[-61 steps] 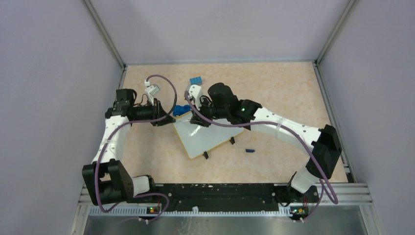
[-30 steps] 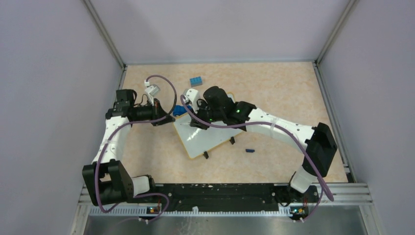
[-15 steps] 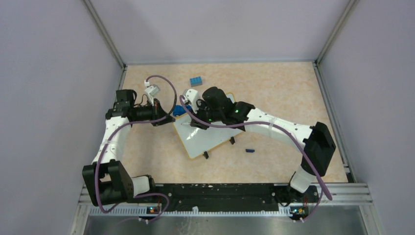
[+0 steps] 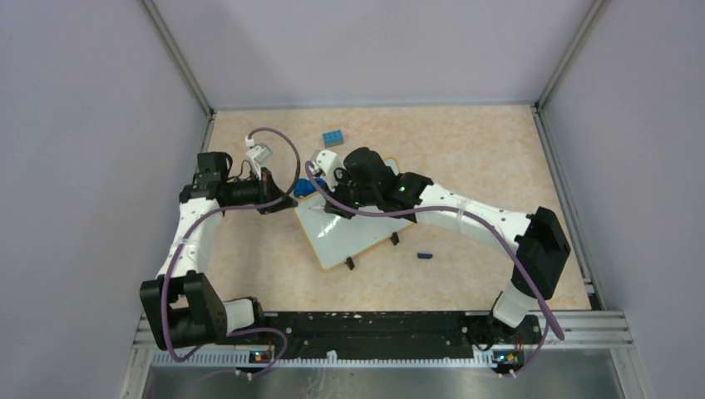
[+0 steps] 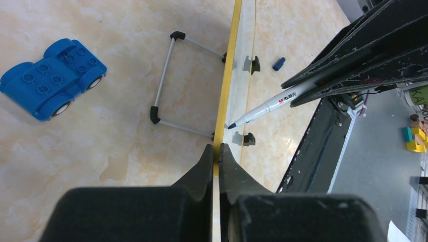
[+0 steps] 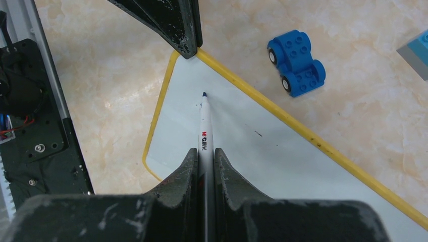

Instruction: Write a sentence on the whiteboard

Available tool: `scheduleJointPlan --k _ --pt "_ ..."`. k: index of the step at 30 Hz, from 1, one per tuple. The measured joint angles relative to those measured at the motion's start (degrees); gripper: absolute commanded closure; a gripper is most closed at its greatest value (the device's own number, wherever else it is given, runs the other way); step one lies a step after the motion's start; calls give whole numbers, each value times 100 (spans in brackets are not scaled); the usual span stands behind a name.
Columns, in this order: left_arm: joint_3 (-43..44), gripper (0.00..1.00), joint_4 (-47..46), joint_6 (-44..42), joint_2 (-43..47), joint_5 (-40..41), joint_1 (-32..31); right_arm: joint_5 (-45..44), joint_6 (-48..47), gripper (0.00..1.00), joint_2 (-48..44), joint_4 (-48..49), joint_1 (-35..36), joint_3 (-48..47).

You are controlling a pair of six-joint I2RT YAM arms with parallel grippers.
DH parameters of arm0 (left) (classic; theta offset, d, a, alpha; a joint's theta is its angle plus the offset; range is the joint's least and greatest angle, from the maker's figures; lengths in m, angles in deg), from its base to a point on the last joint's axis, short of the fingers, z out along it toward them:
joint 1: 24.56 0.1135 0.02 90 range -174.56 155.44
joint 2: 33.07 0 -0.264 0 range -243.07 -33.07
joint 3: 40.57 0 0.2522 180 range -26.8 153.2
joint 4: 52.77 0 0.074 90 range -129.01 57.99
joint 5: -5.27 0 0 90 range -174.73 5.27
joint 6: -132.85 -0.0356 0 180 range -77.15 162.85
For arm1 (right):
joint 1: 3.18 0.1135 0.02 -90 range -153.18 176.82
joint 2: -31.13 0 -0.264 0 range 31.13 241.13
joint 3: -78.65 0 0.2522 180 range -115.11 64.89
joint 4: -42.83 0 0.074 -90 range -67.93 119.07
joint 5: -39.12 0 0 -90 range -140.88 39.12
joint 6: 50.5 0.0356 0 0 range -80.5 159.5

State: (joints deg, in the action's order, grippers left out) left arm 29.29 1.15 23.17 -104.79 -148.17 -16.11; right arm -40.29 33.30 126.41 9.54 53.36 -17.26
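Beige tabletop [image 4: 465, 150] — whiteboard [image 4: 353, 237] partly hidden under right tool [image 6: 206, 154] gripping marker [image 6: 204, 121].

Tabletop [image 4: 465, 150] is a beige marbled surface. Standing on it: the whiteboard [image 4: 353, 233], turned at an angle mid-table, and a blue toy car [image 6: 296, 63] just off its far corner. There's also a blue brick [image 4: 333, 137] further back and a small dark blue cap [image 4: 425, 256] near the board's clip-feet edge.
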Motion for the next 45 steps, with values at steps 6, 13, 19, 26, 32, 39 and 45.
scheduleJointPlan --k 6,13,19,26,32,39,45 --pt "-9 100 -13 -17 0 2 0 -20 0 100 4 0 4 -2" --pt "-9 100 -24 -42 0 28 2 26 22 100 85 13 11 -55" --pt "-11 100 -33 -55 0 28 0 79 26 100 168 -7 57 -153" --pt "-20 100 -35 -59 0 28 2 114 26 100 232 7 114 -166" --pt "-24 100 -37 -61 0 28 2 127 20 100 273 2 177 -164" --pt "-31 100 -59 -61 0 33 2 122 -22 100 267 13 181 -98" --pt "-35 100 -74 -66 0 48 2 122 -26 100 186 -7 162 98"
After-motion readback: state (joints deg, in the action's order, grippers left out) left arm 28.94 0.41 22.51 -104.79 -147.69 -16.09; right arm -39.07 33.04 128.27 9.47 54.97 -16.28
